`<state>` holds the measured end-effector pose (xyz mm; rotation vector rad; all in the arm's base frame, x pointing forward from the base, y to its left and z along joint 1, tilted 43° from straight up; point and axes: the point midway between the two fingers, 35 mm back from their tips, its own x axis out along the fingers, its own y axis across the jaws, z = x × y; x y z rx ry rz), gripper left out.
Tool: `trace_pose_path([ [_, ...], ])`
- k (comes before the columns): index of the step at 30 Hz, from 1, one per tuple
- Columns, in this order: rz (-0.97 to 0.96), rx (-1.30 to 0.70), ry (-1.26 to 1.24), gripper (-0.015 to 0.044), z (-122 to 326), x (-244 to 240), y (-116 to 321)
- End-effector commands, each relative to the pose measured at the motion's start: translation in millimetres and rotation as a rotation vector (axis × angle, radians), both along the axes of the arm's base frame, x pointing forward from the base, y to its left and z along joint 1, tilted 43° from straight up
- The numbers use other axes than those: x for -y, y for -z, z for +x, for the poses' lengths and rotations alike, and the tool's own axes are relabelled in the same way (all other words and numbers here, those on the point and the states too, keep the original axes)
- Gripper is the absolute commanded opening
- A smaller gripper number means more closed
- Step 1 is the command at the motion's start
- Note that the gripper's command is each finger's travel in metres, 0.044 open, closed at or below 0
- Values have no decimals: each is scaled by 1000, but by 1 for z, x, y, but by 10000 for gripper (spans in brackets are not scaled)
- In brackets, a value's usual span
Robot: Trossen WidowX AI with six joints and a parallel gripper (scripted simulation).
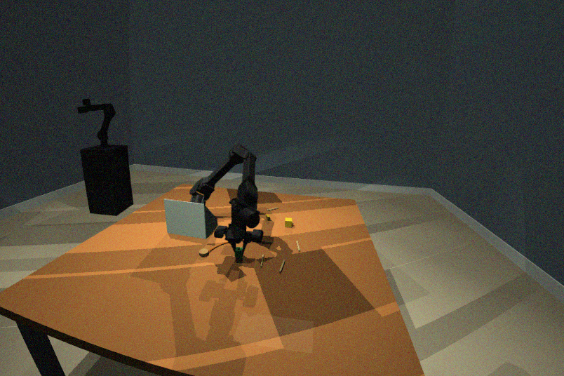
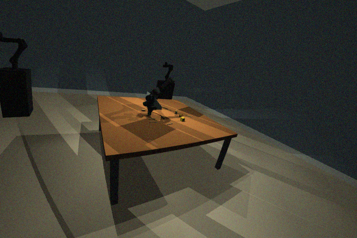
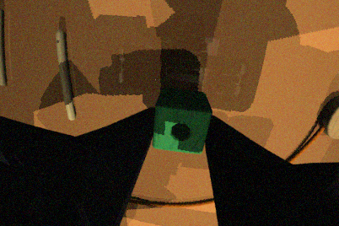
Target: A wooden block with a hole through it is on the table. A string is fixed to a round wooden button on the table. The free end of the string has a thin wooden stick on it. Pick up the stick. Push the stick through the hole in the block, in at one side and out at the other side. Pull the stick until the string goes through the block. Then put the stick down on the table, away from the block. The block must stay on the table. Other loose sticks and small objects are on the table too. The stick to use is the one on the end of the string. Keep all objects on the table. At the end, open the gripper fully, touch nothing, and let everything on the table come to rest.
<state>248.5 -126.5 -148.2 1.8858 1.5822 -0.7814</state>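
Note:
My gripper [image 1: 238, 247] [image 2: 149, 113] [image 3: 180, 118] is shut on the green block [image 1: 238, 253] [image 3: 195, 124], one finger on each side. The block is at table level; I cannot tell if its underside touches the table. Its dark round hole [image 3: 180, 131] faces the wrist camera. The round wooden button [image 1: 203, 252] [image 2: 143, 110] [image 3: 334, 122] lies to one side of the gripper. The string [image 1: 217, 245] [image 3: 173, 203] runs from it and passes behind the fingers in the top view. The stick on its free end cannot be made out.
Loose sticks [image 1: 262, 260] [image 1: 282, 266] [image 3: 67, 77] lie beside the block, another stick [image 1: 298, 245] farther right. A yellow cube [image 1: 288, 222] [image 2: 182, 119] and a smaller one [image 1: 268, 217] lie farther back. A pale upright panel [image 1: 184, 218] stands near the arm's base.

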Motion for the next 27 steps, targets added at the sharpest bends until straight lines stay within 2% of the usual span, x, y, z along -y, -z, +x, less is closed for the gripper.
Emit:
trace_pose_path([
  [1,-9,6,-2,0,1,5,-2],
  [12,-33,-2,-5,0,1,4,-4],
  [27,-319,-51,8,0,3,-12,-11],
])
